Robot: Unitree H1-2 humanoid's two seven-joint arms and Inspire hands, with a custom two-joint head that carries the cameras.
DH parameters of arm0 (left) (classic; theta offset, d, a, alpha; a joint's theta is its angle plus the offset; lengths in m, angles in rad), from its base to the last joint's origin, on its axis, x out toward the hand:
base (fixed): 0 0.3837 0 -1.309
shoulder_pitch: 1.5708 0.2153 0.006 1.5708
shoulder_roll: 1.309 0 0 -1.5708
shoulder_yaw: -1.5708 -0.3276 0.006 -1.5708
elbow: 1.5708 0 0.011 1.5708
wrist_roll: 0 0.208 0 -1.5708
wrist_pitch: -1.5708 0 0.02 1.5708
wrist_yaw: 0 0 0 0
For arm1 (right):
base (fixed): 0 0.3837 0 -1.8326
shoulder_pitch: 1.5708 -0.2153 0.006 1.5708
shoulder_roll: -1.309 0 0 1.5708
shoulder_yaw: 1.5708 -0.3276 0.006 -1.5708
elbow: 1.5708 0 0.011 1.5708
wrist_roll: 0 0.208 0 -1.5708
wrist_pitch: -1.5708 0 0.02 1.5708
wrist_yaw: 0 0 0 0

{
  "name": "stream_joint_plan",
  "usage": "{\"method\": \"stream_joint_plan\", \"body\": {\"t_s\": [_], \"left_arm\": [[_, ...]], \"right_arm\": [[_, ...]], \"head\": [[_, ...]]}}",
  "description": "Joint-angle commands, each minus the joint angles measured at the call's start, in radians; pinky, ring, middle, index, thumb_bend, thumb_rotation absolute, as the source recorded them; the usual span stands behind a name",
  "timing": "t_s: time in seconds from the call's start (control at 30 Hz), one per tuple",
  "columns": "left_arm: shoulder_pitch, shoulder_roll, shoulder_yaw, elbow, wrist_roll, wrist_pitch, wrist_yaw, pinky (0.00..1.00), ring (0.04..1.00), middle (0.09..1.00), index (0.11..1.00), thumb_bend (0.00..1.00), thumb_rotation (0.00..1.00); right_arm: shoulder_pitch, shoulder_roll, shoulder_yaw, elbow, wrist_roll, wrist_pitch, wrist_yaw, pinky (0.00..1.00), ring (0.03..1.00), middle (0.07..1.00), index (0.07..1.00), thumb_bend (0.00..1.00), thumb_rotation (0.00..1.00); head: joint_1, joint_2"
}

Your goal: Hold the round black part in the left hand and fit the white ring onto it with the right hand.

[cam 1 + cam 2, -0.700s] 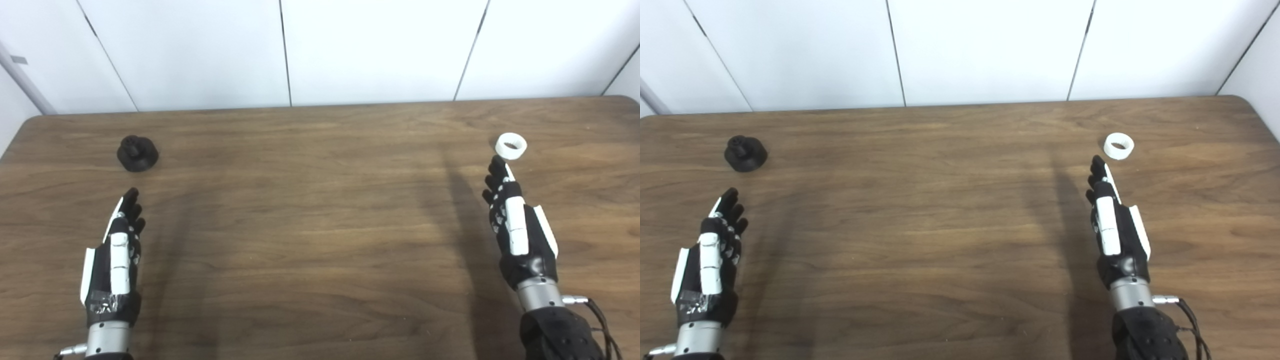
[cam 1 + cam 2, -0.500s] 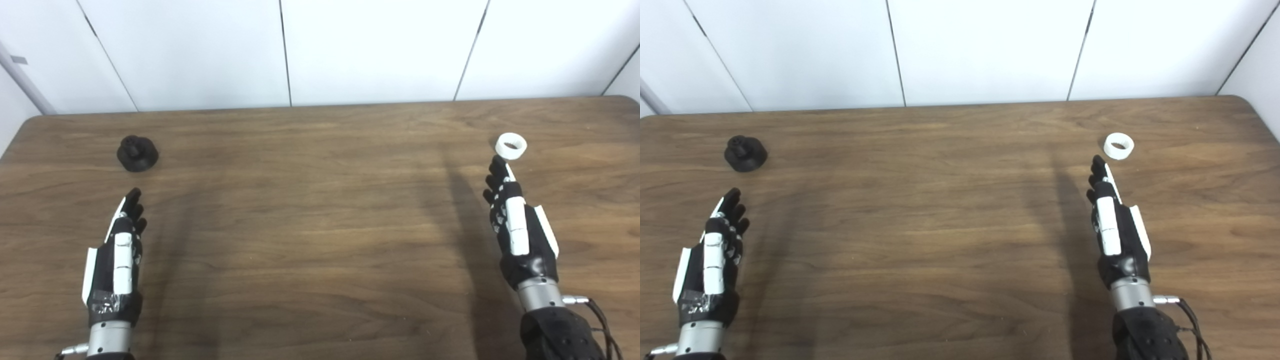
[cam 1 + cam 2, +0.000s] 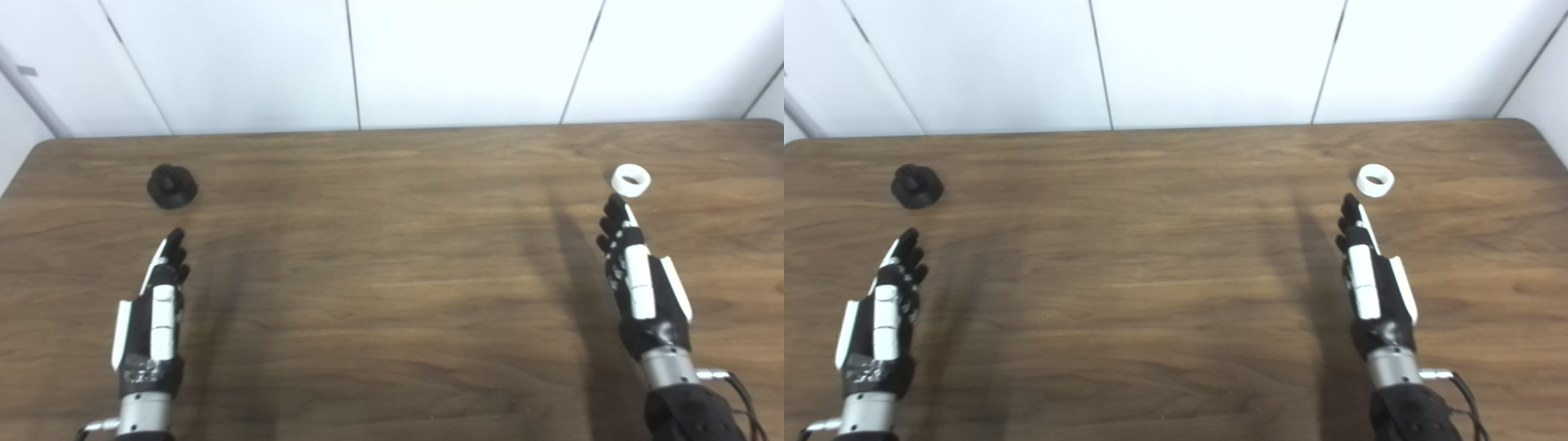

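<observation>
Held edge-on above the wooden table (image 3: pixel 392 288) with fingers straight and parted, holding nothing, the left hand (image 3: pixel 153 312) points toward twelve o'clock at the round black part (image 3: pixel 172 186), which sits apart from its fingertips, so a short forward reach would likely suffice. The right hand (image 3: pixel 640 278), equally extended and empty, aims at the white ring (image 3: pixel 630 180) just beyond its fingertips at about one o'clock. The count: one black part, one ring, two hands, each seemingly set before its own piece.
</observation>
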Motion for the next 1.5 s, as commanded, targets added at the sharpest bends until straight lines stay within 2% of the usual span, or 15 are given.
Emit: {"method": "stream_joint_plan", "body": {"t_s": [0.0,0.07,0.13,0.27,0.37,0.5,0.63,0.8,0.93,1.0,1.07,1.17,1.3,1.37,1.47], "left_arm": [[0.021,-0.02,-0.008,-0.006,0.006,-0.056,-0.001,1.0,1.0,1.0,0.949,0.59,0.93],[0.027,-0.025,-0.017,0.01,0.016,-0.08,0.002,1.0,1.0,1.0,0.946,0.59,0.93],[0.031,-0.029,-0.026,0.024,0.021,-0.104,0.004,1.0,1.0,0.999,0.949,0.58,0.92],[0.037,-0.037,-0.041,0.042,0.031,-0.135,0.012,1.0,1.0,0.997,0.955,0.53,0.93],[0.041,-0.045,-0.05,0.06,0.039,-0.152,0.02,1.0,1.0,0.996,0.95,0.51,0.92],[0.036,-0.055,-0.055,0.09,0.047,-0.184,0.035,1.0,1.0,0.977,0.93,0.47,0.86],[0.038,-0.054,-0.066,0.099,0.054,-0.184,0.04,1.0,1.0,0.981,0.927,0.49,0.84],[0.038,-0.045,-0.077,0.109,0.079,-0.198,0.045,1.0,1.0,0.98,0.932,0.49,0.85],[0.036,-0.048,-0.079,0.082,0.113,-0.16,0.06,1.0,1.0,0.981,0.929,0.53,0.79],[0.033,-0.049,-0.078,0.06,0.139,-0.138,0.071,1.0,1.0,0.981,0.927,0.57,0.71],[0.029,-0.047,-0.076,0.036,0.173,-0.118,0.084,1.0,0.996,0.968,0.922,0.61,0.56],[0.016,-0.039,-0.065,-0.006,0.235,-0.082,0.11,0.99,0.977,0.95,0.908,0.69,0.49],[-0.006,-0.026,-0.043,-0.079,0.326,0.008,0.138,0.98,0.965,0.937,0.897,0.73,0.43],[-0.02,-0.012,-0.031,-0.112,0.384,0.055,0.15,1.0,0.978,0.936,0.887,0.82,0.41],[-0.05,0.027,-0.01,-0.155,0.455,0.125,0.142,1.0,0.997,0.942,0.881,0.88,0.4]], "right_arm": [[0.036,-0.025,-0.005,-0.011,0.008,-0.046,0.011,1.0,1.0,1.0,0.994,0.54,1.0],[0.039,-0.028,-0.008,-0.004,0.009,-0.044,0.017,1.0,1.0,1.0,0.998,0.58,1.0],[0.041,-0.032,-0.006,0.001,0.01,-0.046,0.026,1.0,1.0,1.0,1.0,0.59,1.0],[0.044,-0.028,-0.007,-0.003,0.012,-0.035,0.033,1.0,1.0,1.0,1.0,0.57,1.0],[0.045,-0.034,-0.004,0.008,0.009,-0.057,0.045,1.0,1.0,1.0,1.0,0.55,1.0],[0.043,-0.031,-0.011,0.027,0.015,-0.076,0.053,1.0,1.0,1.0,0.996,0.6,1.0],[0.049,-0.016,-0.024,0.046,0.02,-0.092,0.041,1.0,1.0,0.981,0.963,0.61,1.0],[0.052,-0.024,-0.028,0.064,0.029,-0.115,0.052,1.0,1.0,0.965,0.947,0.6,1.0],[0.055,-0.031,-0.031,0.061,0.031,-0.108,0.054,1.0,1.0,0.959,0.94,0.6,1.0],[0.055,-0.034,-0.032,0.056,0.032,-0.102,0.056,1.0,0.998,0.957,0.937,0.62,1.0],[0.055,-0.034,-0.032,0.054,0.034,-0.102,0.056,1.0,0.994,0.952,0.932,0.62,1.0],[0.055,-0.033,-0.03,0.058,0.03,-0.109,0.057,1.0,0.98,0.943,0.925,0.63,1.0],[0.054,-0.029,-0.028,0.059,0.025,-0.105,0.053,1.0,0.975,0.939,0.923,0.63,1.0],[0.054,-0.03,-0.027,0.059,0.022,-0.104,0.052,1.0,0.976,0.938,0.924,0.66,1.0],[0.055,-0.028,-0.026,0.058,0.021,-0.112,0.053,1.0,0.971,0.937,0.923,0.69,1.0]], "head": [[0.032,-0.027],[0.052,-0.048],[0.083,-0.08],[0.107,-0.11],[0.13,-0.146],[0.154,-0.184],[0.163,-0.203],[0.169,-0.207],[0.173,-0.199],[0.173,-0.197],[0.173,-0.197],[0.176,-0.192],[0.174,-0.19],[0.172,-0.19],[0.17,-0.189]]}}
